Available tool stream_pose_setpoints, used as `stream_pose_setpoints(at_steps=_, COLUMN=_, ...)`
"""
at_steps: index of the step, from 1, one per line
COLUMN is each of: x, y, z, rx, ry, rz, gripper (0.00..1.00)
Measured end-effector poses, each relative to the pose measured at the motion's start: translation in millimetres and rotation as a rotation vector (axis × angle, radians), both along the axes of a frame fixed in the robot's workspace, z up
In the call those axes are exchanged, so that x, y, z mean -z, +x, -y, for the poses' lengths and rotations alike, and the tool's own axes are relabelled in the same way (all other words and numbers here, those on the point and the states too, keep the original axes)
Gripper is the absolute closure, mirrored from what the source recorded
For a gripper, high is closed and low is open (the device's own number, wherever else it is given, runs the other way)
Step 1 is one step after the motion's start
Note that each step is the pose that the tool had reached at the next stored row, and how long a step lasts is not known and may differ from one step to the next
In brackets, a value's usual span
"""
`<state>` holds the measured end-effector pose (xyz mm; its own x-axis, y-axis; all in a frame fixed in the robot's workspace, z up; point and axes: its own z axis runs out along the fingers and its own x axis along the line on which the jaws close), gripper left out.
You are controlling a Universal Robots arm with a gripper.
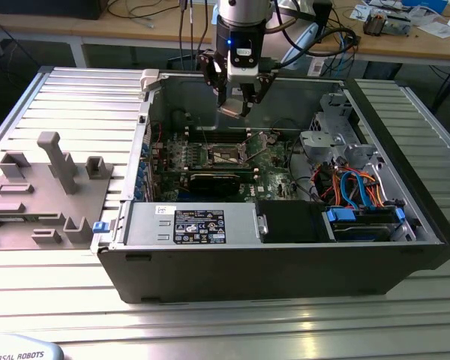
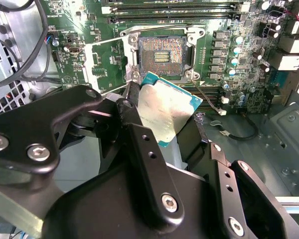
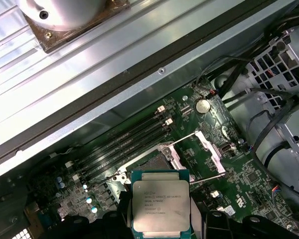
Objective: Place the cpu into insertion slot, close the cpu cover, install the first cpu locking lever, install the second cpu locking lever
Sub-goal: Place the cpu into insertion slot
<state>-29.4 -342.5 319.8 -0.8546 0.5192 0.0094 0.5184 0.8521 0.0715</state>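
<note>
Pinching the cpu (image 2: 164, 107) by its edges in my claw (image 2: 163, 117), I hold it above the insertion slot (image 2: 161, 55), not touching it. The cpu cover (image 3: 209, 152) stands swung open beside that slot, which leaves the slot bare for the chip.

Robotics lab: slotted aluminium table (image 1: 30, 97), cluttered workbench (image 1: 405, 41).

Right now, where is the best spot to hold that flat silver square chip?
By two opposite thin edges, from above, as the gripper does: its jaws pinch the flat square silver-topped chip at both sides. It is thin and flat, so edges give grip and leave its faces untouched.
</note>
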Motion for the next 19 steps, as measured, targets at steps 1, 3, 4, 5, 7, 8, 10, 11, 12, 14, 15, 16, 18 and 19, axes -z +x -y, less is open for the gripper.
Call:
stream_pose_setpoints(at_steps=1, x=0.0, y=0.0, z=0.0, rx=0.0, ry=0.0, rz=0.0, gripper=0.45)
stream_pose_setpoints(at_steps=3, x=0.0, y=0.0, z=0.0, rx=0.0, ry=0.0, rz=0.0, gripper=0.45)
stream_pose_setpoints(at_steps=4, x=0.0, y=0.0, z=0.0, rx=0.0, ry=0.0, rz=0.0001, gripper=0.45)
stream_pose_setpoints(at_steps=5, x=0.0, y=0.0, z=0.0, rx=0.0, ry=0.0, rz=0.0, gripper=0.45)
stream_pose_setpoints(at_steps=7, x=0.1, y=0.0, z=0.0, rx=0.001, ry=0.0, rz=0.0001, gripper=0.45)
stream_pose_setpoints(at_steps=8, x=0.1, y=0.0, z=0.0, rx=0.001, ry=0.0, rz=0.0, gripper=0.45)
stream_pose_setpoints(at_steps=10, x=0.4, y=0.0, z=0.0, rx=0.005, ry=0.0, rz=0.0, gripper=0.45)
stream_pose_setpoints(at_steps=11, x=0.7, y=0.0, z=0.0, rx=0.007, ry=0.0, rz=0.0, gripper=0.45)
stream_pose_setpoints(at_steps=12, x=0.8, y=0.0, z=0.0, rx=0.008, ry=0.0, rz=0.0, gripper=0.45)
stream_pose_setpoints(at_steps=14, x=0.8, y=0.0, z=0.0, rx=0.009, ry=-0.0001, rz=0.0, gripper=0.45)
stream_pose_setpoints(at_steps=15, x=0.9, y=0.0, z=0.0, rx=0.009, ry=0.0, rz=0.0, gripper=0.45)
stream_pose_setpoints(at_steps=16, x=0.9, y=0.0, z=0.0, rx=0.009, ry=-0.0001, rz=0.0, gripper=0.45)
stream_pose_setpoints(at_steps=18, x=1.0, y=0.0, z=0.0, rx=0.01, ry=0.0, rz=0.0, gripper=0.45)
stream_pose_setpoints(at_steps=19, x=1.0, y=0.0, z=0.0, rx=0.011, ry=0.0, rz=0.0, gripper=0.45)
